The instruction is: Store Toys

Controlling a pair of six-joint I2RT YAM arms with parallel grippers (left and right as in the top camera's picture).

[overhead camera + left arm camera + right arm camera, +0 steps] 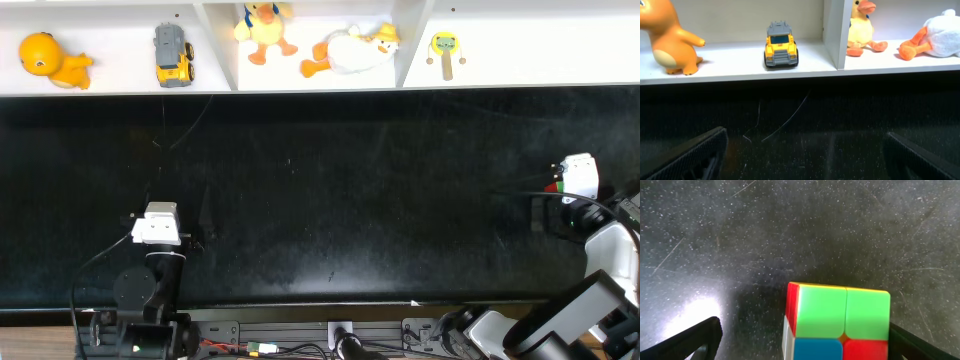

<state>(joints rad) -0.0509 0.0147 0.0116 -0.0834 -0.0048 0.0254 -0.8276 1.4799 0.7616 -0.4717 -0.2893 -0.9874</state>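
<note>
A: Dark surface [330, 200], scuffed. Near side?
B: At 7 o'clock, left end effector [805, 136], fingers apart. At 3 o'clock, right end effector [804, 326], fingers spread wide, colored cube [840, 322] on the surface between them.
A: Far side?
B: 12 o'clock, white shelf [320, 86]: orange figure [52, 58], yellow truck [172, 55], yellow duck [265, 30], white duck [350, 50], small yellow toy [444, 50].

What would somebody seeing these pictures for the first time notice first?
Most likely the bright toys lined up in the white shelf along the table's far edge: an orange figure, a yellow truck, a yellow duck plush and a white duck plush. Next, the multicoloured cube on the table at the right, between the open right gripper's fingers.
</note>
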